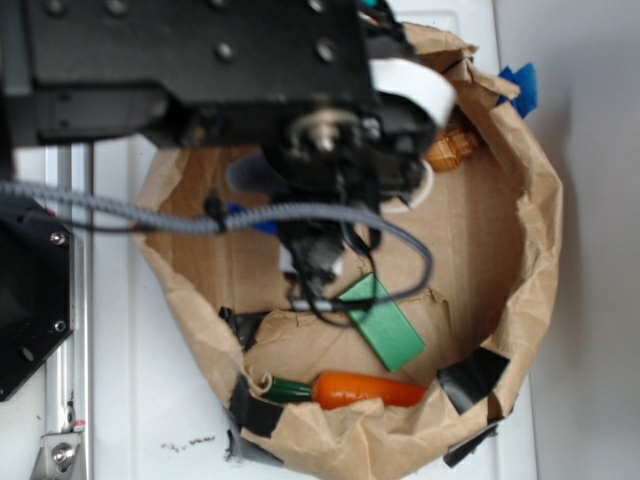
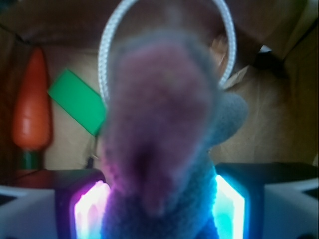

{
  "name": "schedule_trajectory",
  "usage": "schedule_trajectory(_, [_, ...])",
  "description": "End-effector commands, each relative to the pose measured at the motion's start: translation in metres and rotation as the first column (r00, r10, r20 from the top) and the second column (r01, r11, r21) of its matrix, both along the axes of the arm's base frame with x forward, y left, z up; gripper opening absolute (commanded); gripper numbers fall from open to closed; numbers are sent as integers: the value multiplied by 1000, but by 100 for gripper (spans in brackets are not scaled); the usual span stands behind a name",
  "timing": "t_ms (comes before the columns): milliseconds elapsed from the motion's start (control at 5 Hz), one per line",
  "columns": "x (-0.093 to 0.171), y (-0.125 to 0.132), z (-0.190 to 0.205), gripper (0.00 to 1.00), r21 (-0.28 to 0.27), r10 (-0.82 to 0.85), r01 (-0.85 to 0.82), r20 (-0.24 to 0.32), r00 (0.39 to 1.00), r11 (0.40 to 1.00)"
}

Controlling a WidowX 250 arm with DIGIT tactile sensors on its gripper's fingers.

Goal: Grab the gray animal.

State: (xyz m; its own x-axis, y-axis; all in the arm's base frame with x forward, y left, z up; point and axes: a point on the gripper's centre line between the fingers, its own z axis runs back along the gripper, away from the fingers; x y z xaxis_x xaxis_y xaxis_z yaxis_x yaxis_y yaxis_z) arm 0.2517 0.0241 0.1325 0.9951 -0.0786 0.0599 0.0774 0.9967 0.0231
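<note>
White tabletop (image 1: pixel 130 400) beneath a torn brown paper basin (image 1: pixel 520 330), seen past the arm.

The gray animal (image 2: pixel 164 149) is held between the glowing fingers (image 2: pixel 92 206) of the gripper (image 2: pixel 159 209), which is clamped on its body; its pink ear fills the wrist view, and a white ring (image 2: pixel 105 52) loops behind it. On the paper floor a green block (image 1: pixel 385 322) is seen beside an orange carrot (image 1: pixel 365 389). A brown shell (image 1: pixel 452 148) is partly seen near the far wall.
</note>
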Motion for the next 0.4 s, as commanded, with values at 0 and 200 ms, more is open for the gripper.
schedule_trajectory(0, [-9,-12,28,0,-30,85,-83,88,992,996])
schedule_trajectory(200, [-17,-14,25,0,-31,108,-105,92,990,994])
